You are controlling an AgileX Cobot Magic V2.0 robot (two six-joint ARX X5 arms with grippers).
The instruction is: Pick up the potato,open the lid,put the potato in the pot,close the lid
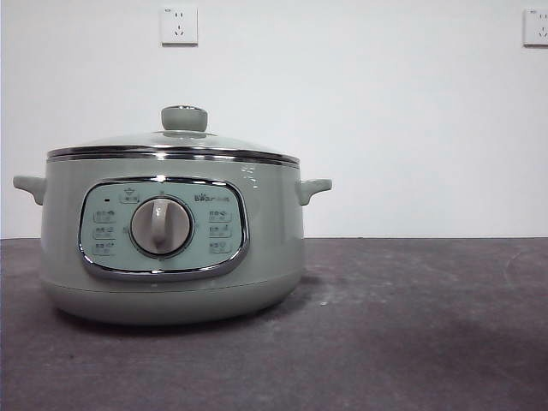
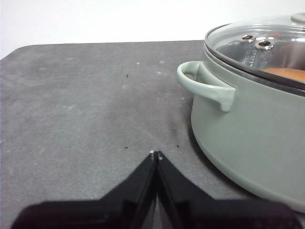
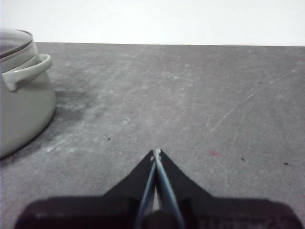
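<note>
**Front view: lid on the pot, both of my grippers empty**

Front view shows the pot (image 1: 171, 248) standing on the dark table (image 1: 411, 334), to the left of the middle, with its panel (image 1: 163, 228) and dial (image 1: 161, 226) facing the camera. The lid (image 1: 171, 147) sits flat on it, chrome rim seated all round, the knob (image 1: 184, 118) upright on top. Two handles stick out, one on each side. Behind is a white wall with two sockets (image 1: 178, 25). Neither of my arms shows in this view.

From my left wrist, my left gripper (image 2: 156, 155) has its jaws pressed together tip to tip, with nothing between them. It hangs over bare table, near the pot but apart from it, on the side of one handle (image 2: 206, 85). Through the glass of the lid I see the potato (image 2: 286, 74) as an orange-brown patch inside the pot; only part of it shows, close under the rim. Two small metal fittings (image 2: 256, 43) sit in the glass near it.

From my right wrist, my right gripper (image 3: 156, 153) is likewise closed to a thin line and carries nothing. It is over open table, well apart from the pot, whose other handle (image 3: 29, 70) and a slice of lid rim show at the picture's edge. The tabletop here is scuffed, with pale scratches and a small red speck (image 3: 213, 153).
</note>
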